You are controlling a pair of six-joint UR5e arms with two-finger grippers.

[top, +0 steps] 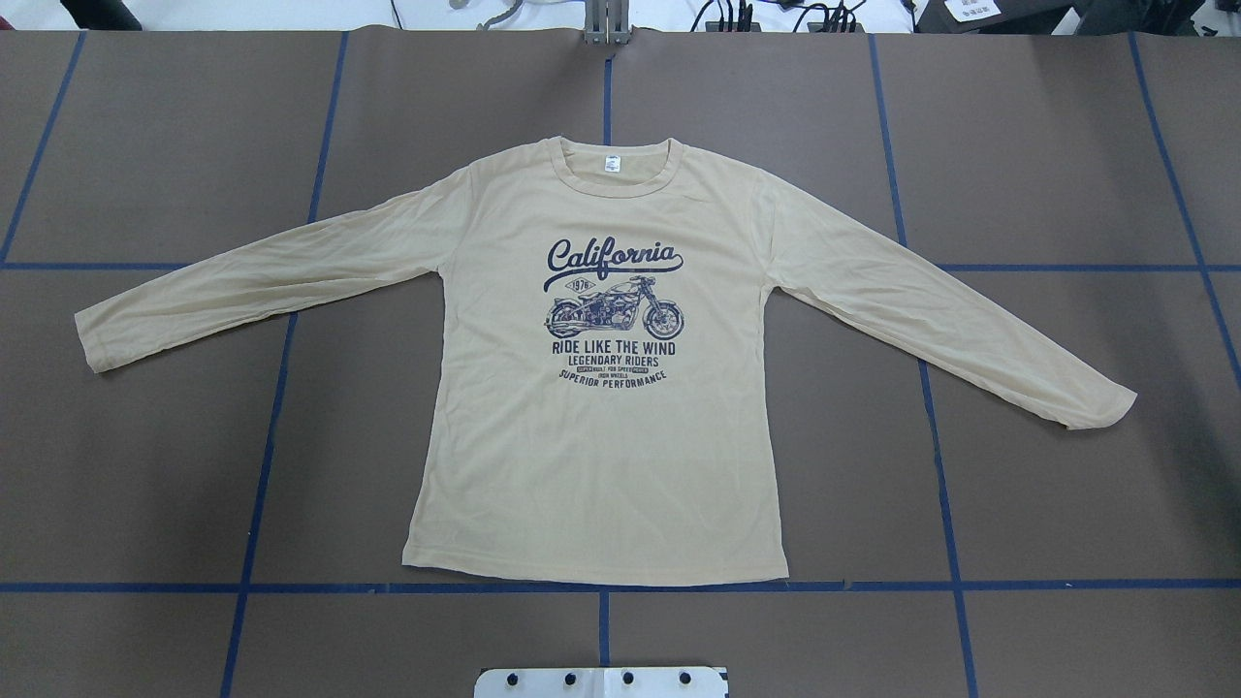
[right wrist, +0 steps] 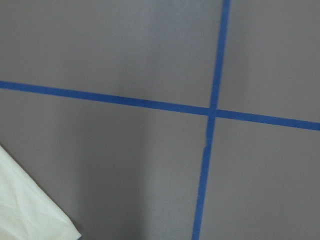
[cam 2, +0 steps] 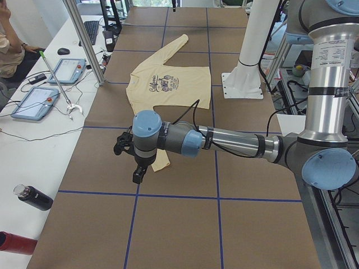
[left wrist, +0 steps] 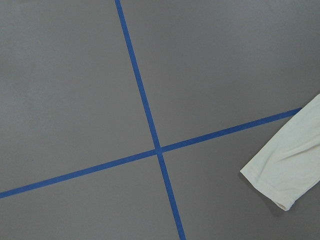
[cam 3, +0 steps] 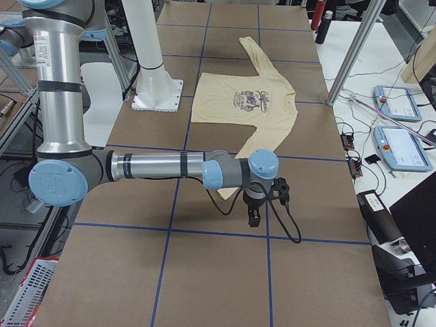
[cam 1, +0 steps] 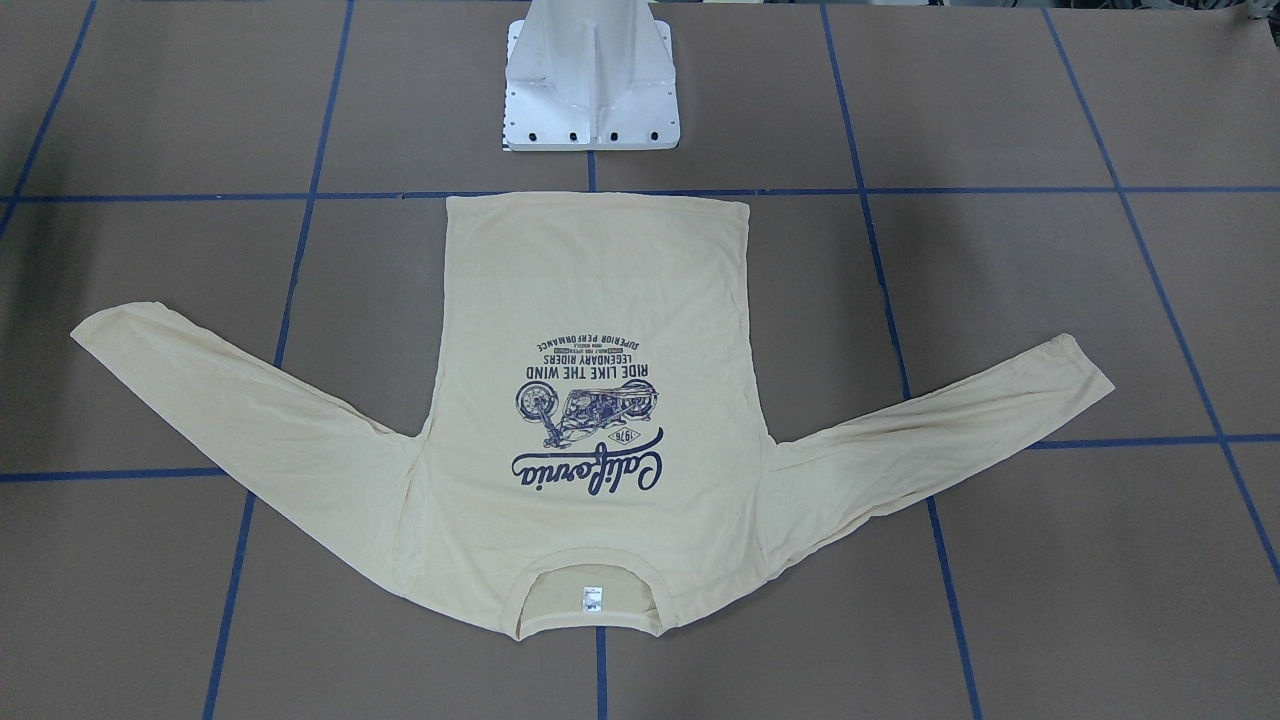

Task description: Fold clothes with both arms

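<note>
Shirt (top: 601,465) flat on worktop (top: 1066,504), thin, light, floppy, best pinched at cuffs (top: 97,344); left fingers (cam 2: 137,176), right fingers (cam 3: 254,217): can't tell how open.

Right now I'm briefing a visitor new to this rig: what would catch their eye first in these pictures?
The cream long-sleeved T-shirt lies flat at the middle of the brown table, sleeves spread wide, with its navy California motorcycle print facing up. Next come the left arm and the right arm, each stretched out over the table, one near each sleeve end.
</note>
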